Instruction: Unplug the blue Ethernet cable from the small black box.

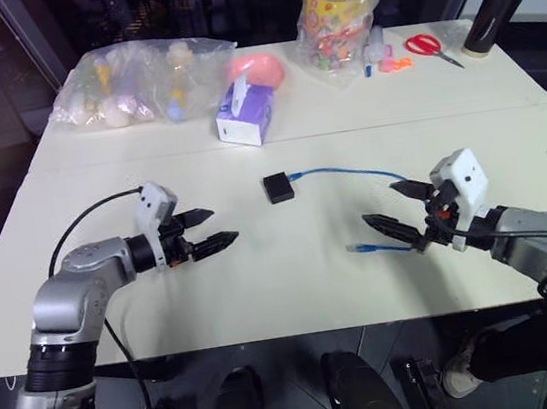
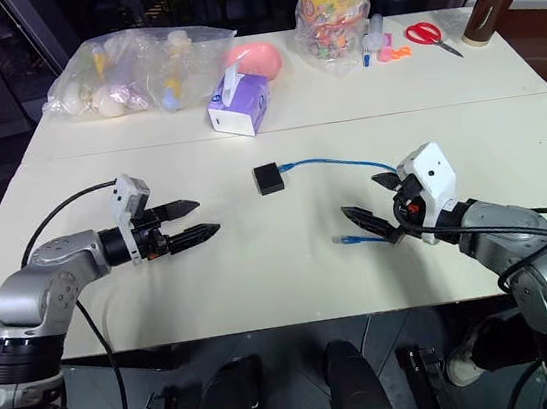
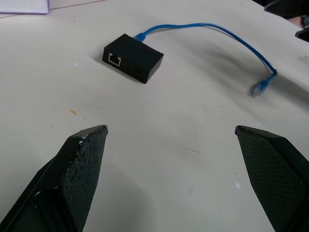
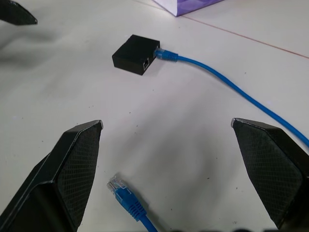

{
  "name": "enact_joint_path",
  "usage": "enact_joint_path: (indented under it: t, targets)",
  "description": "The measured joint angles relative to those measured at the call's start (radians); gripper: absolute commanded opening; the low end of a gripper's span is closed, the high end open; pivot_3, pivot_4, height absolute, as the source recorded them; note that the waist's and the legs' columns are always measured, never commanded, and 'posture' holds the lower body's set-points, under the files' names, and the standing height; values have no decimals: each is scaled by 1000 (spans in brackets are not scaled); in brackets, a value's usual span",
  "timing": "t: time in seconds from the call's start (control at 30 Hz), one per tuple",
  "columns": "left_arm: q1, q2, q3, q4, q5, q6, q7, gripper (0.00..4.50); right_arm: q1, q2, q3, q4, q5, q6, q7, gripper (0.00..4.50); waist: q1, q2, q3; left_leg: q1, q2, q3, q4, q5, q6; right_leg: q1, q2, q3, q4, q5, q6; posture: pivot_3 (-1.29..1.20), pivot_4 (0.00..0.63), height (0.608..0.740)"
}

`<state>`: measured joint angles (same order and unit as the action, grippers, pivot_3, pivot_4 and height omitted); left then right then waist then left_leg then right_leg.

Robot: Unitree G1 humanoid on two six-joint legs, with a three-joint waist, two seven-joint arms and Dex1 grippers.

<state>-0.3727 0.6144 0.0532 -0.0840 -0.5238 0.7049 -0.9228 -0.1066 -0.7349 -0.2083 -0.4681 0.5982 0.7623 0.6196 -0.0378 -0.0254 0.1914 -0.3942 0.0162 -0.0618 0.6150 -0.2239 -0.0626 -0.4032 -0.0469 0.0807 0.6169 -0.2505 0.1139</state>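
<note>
Nothing is gripped yet; this looks like the approach before the unplugging. Toward the table's (image 1: 87,320) near edge, the left gripper (image 1: 208,229) and right gripper (image 1: 395,209) hover with jaws wide and empty, angled toward each other. The blue Ethernet cable (image 1: 350,171) has its free plug just beside the right gripper, then curves back to the small black box (image 1: 277,187) at mid-table, still plugged in. Next, one gripper likely must pin the box while the other takes the cable close to its plug and pulls straight out.
</note>
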Motion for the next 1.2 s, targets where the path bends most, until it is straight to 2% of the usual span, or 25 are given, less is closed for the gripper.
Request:
enact_joint_path:
  t: [0.17,0.77,0.97,1.03,1.2]
  targets:
    - [-53,-19,0,49,21,-29,34,4443,-5,1,3,2,-19,-14,-3,4500,1,0,0,0,0,0,0,0,0,0,0,0,0,0,0,0,150,739]
    - [-121,-48,-21,173,46,-101,-4,4443,6,7,5,28,-43,-31,-3,4500,-1,0,0,0,0,0,0,0,0,0,0,0,1,0,0,0,150,739]
    - [-215,-7,-69,305,96,-168,-129,4443,-107,8,68,171,-101,-104,42,4500,-5,0,0,1,0,0,-1,0,0,0,0,0,1,0,0,0,150,739]
    - [-298,14,-82,393,86,-129,-224,4443,-270,22,174,389,-214,-230,84,4500,-12,-2,1,0,0,1,1,0,0,-2,1,0,1,2,0,0,150,739]
    - [-424,58,-97,456,101,-151,-346,4443,-522,107,310,787,-361,-447,194,4500,-11,-1,1,2,0,1,-1,0,0,0,1,0,1,4,5,0,150,739]
